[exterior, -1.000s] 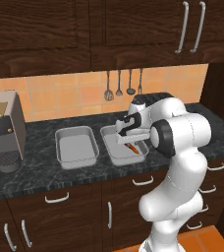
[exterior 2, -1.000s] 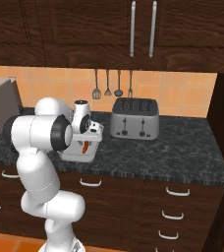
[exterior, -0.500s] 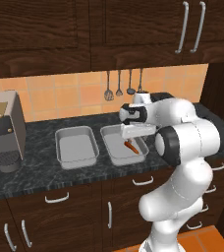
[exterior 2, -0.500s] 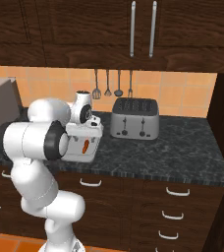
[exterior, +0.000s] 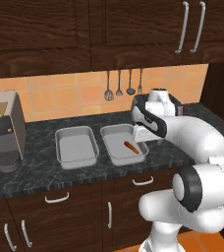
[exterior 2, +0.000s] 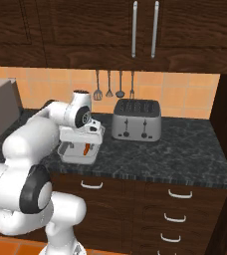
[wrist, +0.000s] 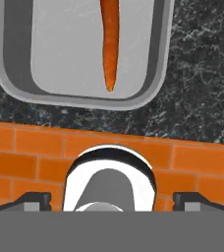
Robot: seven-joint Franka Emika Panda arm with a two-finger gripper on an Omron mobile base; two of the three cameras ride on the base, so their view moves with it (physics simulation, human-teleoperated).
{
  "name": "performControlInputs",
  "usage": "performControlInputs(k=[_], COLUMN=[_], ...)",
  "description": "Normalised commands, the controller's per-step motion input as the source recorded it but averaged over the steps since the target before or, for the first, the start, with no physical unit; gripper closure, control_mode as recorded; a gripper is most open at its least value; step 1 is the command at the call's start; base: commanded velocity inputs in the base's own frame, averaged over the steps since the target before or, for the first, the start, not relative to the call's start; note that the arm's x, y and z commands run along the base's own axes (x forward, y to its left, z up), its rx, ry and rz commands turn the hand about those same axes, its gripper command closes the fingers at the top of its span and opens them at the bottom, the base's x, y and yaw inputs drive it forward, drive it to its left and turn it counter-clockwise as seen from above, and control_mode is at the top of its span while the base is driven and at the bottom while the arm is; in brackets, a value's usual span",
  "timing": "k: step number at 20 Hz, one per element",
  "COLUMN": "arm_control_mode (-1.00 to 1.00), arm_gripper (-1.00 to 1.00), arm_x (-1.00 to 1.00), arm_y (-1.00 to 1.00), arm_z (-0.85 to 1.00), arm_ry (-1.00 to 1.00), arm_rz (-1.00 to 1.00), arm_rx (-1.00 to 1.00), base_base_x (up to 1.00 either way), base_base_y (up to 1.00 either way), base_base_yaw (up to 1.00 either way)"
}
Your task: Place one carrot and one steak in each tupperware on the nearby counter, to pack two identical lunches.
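Observation:
One orange carrot lies in the right tupperware; the left tupperware beside it holds nothing. Both trays sit on the dark marbled counter. My gripper hangs above the right tray's right side, apart from the carrot. In the hand view the carrot lies lengthwise in the tray, and my fingertips stand far apart with nothing between them, so the gripper is open. From the right, the carrot shows in the tray below the hand. The steaks and the second carrot are out of view.
A grey coffee machine stands at the counter's left end. A silver toaster stands right of the trays. Utensils hang on the orange tiled wall behind. Dark cabinets hang overhead.
The hand has risen from low over the right tray and drawn back away from the wall. The carrot has stayed lying in that tray.

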Motion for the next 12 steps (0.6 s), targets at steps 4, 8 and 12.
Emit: performControlInputs(k=[4, 8, 12], arm_control_mode=[-1.00, -1.00, -1.00], arm_gripper=[-1.00, -1.00, -1.00], arm_x=[-1.00, -1.00, -0.96], arm_y=[0.03, 0.00, 0.03], arm_z=[0.61, 0.63, 0.37], arm_ry=[-0.08, -0.13, -0.20], arm_rz=[0.00, 0.00, 0.00], arm_rx=[-0.01, 0.00, 0.00], base_base_x=[0.00, 0.00, 0.00], base_base_y=[0.00, 0.00, 0.00], base_base_yaw=[0.00, 0.00, 0.00])
